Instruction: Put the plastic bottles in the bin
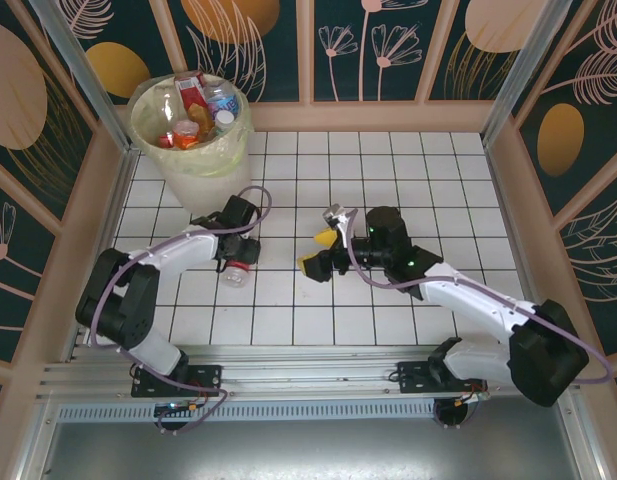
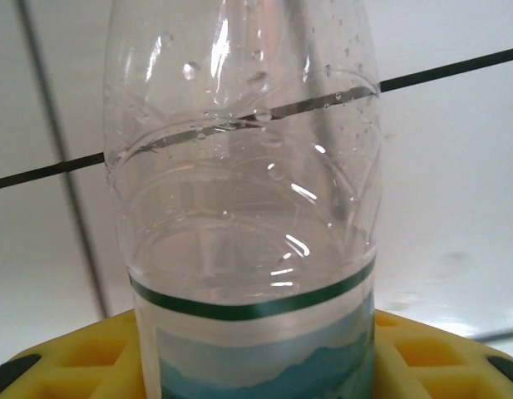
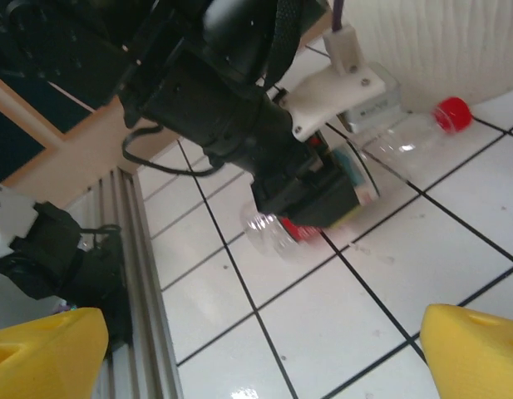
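Two robot arms, the left arm [image 1: 178, 250] and the right arm [image 1: 468, 295], are each built from white tubular links joined by chunky black joint housings. A lilac cable [image 1: 262, 203] loops along each. The left claw [image 1: 239, 262] and right claw [image 1: 317, 252] are black with bright yellow fingers [image 2: 73, 362] moulded with square recesses. A white bracket [image 3: 339, 83] sits on the left wrist. Black base plates [image 1: 178, 380] anchor both.

Brightly, evenly lit from above; soft shadows. Glints on the clear bottle [image 2: 248, 208]. Blurred around the left arm [image 3: 231, 108].
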You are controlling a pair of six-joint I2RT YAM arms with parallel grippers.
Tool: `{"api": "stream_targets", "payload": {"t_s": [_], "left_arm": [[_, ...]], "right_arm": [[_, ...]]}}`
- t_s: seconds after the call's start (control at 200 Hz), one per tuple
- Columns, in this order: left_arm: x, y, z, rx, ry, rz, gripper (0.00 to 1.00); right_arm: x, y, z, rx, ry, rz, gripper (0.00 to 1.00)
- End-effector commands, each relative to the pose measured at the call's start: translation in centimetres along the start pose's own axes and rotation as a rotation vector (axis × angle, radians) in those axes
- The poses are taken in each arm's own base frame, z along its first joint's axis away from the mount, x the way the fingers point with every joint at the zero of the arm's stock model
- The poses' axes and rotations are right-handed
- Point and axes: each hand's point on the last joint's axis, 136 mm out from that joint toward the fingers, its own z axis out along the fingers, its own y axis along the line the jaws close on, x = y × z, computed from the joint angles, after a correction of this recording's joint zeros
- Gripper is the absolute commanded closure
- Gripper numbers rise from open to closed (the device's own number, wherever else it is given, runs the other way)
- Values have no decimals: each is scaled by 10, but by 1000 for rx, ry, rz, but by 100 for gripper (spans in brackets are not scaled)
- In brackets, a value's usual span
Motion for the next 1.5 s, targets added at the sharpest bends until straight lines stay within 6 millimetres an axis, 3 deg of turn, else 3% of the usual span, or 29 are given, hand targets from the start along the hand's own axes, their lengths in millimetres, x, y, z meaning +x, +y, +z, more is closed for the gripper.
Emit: {"api": "stream_targets", "payload": {"t_s": [0.0,0.165,0.3,0.485,0.726,0.886,1.066,1.276,1.496], "left_arm": [[-35,-45,-39,263,-160,-59,54],[-67,-77,-91,449,-316,-47,54],[-89,-91,-131,537,-432,-24,54],[-128,-96,-195,582,-635,27,54],[-183,-77,-250,435,-848,51,53],[-219,-53,-287,254,-959,70,52],[-249,-9,-323,61,-1058,52,51],[-272,69,-333,-137,-1093,-21,50],[-289,127,-331,-350,-1096,-51,48]], "right_arm": [[-18,18,-16,-38,-65,-36,1],[-47,28,-38,-2,-174,-82,1],[-65,30,-53,50,-255,-116,1],[-79,40,-72,65,-348,-186,1],[-98,47,-87,88,-433,-225,2],[-101,48,-88,91,-440,-227,1],[-104,49,-89,93,-441,-218,2],[-110,51,-93,103,-455,-222,2],[-110,45,-92,126,-458,-212,2]]}}
